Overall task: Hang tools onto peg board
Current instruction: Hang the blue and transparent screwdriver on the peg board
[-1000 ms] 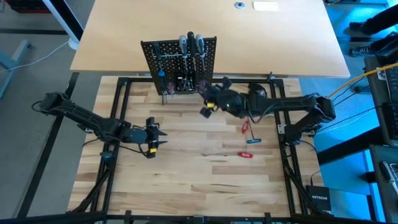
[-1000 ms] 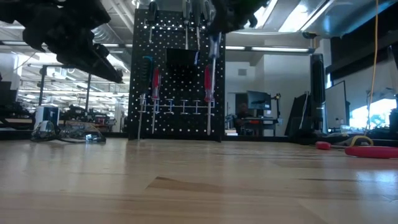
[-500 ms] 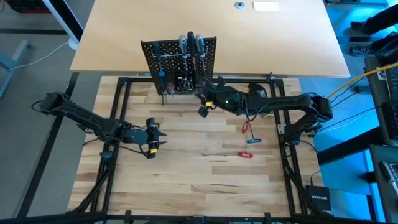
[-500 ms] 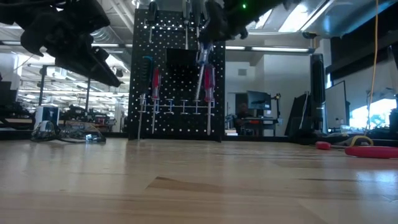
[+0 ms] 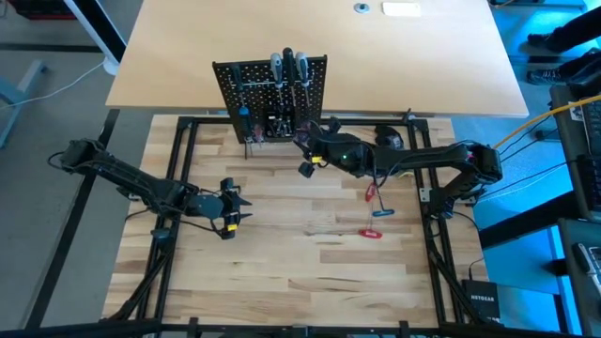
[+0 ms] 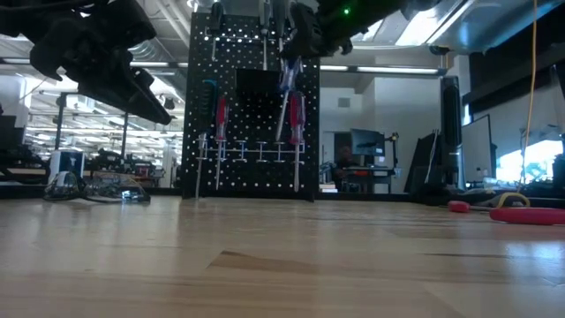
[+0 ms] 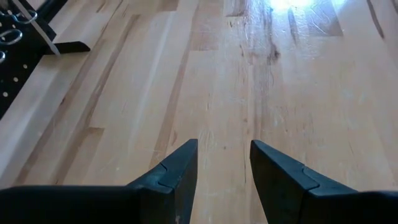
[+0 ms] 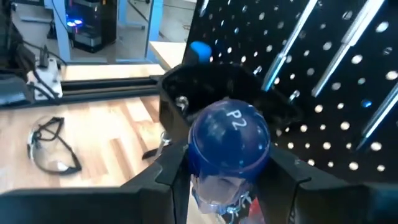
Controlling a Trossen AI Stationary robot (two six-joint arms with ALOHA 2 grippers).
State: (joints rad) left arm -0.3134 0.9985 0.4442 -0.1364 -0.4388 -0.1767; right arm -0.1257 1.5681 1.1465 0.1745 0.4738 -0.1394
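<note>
The black peg board stands upright at the table's far side, and several screwdrivers hang on it. My right gripper is up in front of the board's right part, shut on a blue-handled screwdriver whose cap reads P2. In the low view its handle and shaft slant down before the board. My left gripper hovers open over the left middle of the table, with only bare wood between its fingers. Two red T-handled tools lie flat on the table at the right. My right gripper pinches the screwdriver's blue handle between its two fingers, just below the rounded cap. The fingers come nearly level from the table's right side, toward the board and across the tool. The screwdriver is lifted clear; its shaft slants down below the gripper.
A small black bin is fixed about halfway up the peg board, right before the held tool. Safety glasses lie on the table beside the board. A dark rounded lump sits at the far right. A small blue-handled tool lies by the red T-handled tools.
My right gripper has moved toward the table's left edge and the peg board, sinking a little. It has tipped the screwdriver from nearly upright to slanted. The tool stays in its hold, now closer to the board's hung tools.
</note>
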